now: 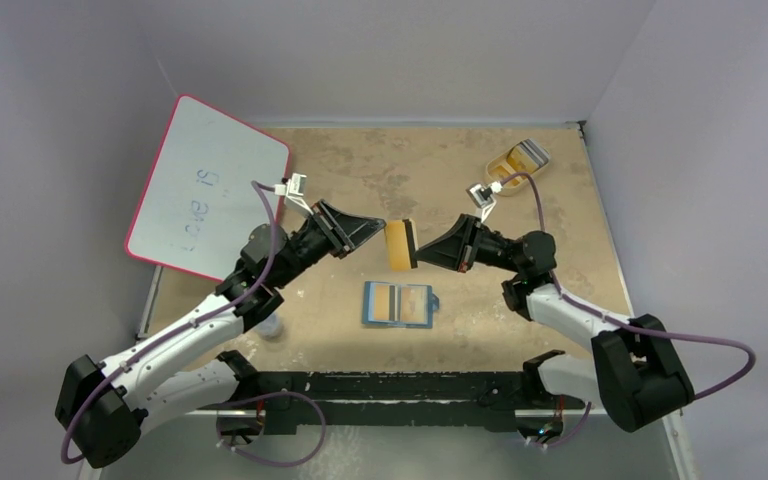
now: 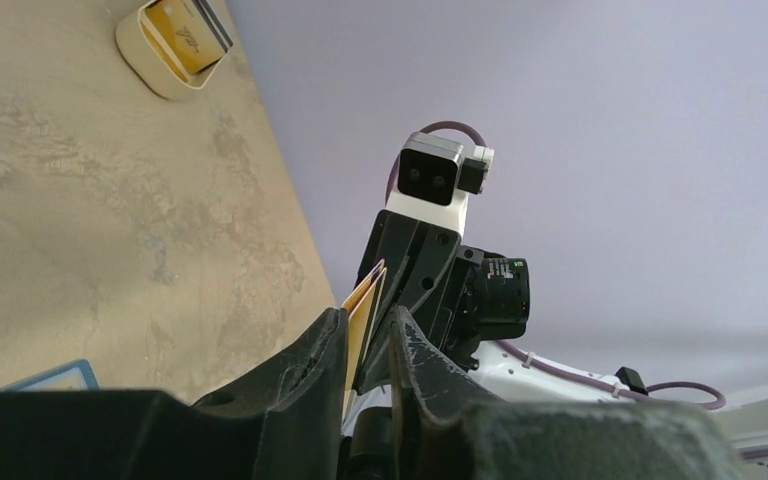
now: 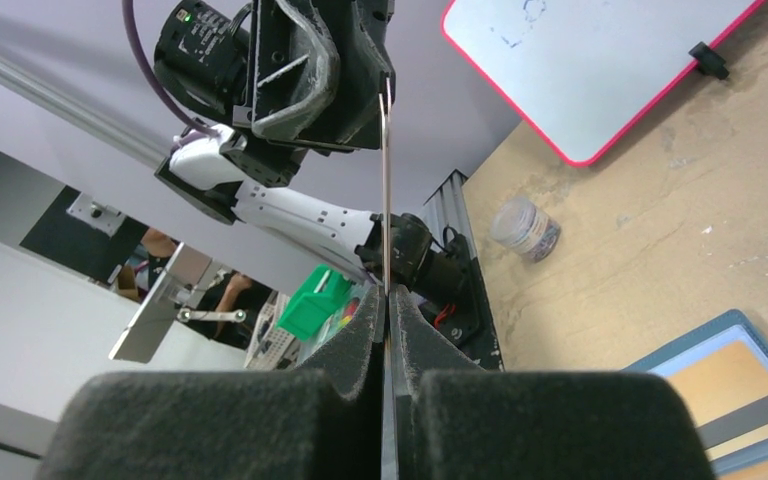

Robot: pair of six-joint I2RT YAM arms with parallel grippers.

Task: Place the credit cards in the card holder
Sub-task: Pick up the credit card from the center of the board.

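An orange-yellow credit card (image 1: 399, 246) hangs upright above the table, between both grippers. My right gripper (image 1: 419, 251) is shut on its right edge, and the card runs edge-on (image 3: 385, 190) up from those pads (image 3: 388, 300). A second thin edge shows beside it (image 2: 364, 312). My left gripper (image 2: 368, 318) straddles the card's other end; one finger touches it and a narrow gap remains at the other. The blue card holder (image 1: 398, 304) lies open flat below, with cards in its pockets (image 3: 735, 392).
A beige oval tray (image 1: 520, 158) with more cards stands at the back right (image 2: 175, 52). The pink-rimmed whiteboard (image 1: 205, 188) leans at the back left. A small jar (image 3: 523, 226) stands near the left arm's base.
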